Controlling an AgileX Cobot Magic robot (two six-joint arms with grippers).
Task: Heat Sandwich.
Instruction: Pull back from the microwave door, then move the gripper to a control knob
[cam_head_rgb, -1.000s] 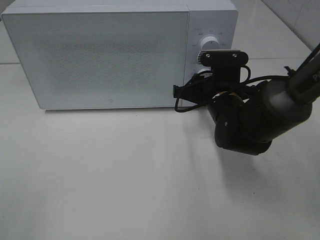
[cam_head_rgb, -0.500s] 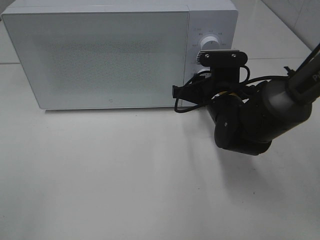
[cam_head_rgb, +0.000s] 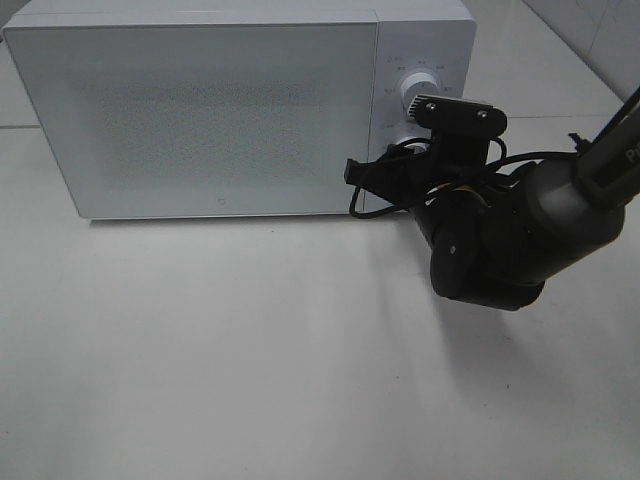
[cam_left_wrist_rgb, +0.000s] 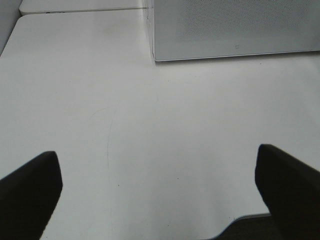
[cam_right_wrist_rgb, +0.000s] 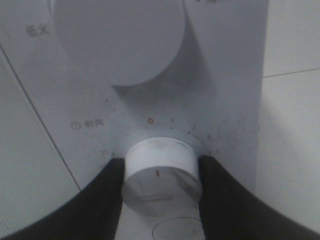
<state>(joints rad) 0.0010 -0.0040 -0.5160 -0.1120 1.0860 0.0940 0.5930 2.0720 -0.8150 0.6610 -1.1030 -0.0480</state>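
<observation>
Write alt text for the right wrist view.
The right gripper clamps its black fingers on both sides of a white timer knob with a red mark, on the microwave's control panel. A larger white knob sits nearby.

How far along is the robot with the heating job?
Done: the microwave door is shut; no sandwich shows, so it may be inside. Now: the right gripper clasps the lower timer knob. Still to do: turning it to start heating. The left gripper hangs open over the table.
</observation>
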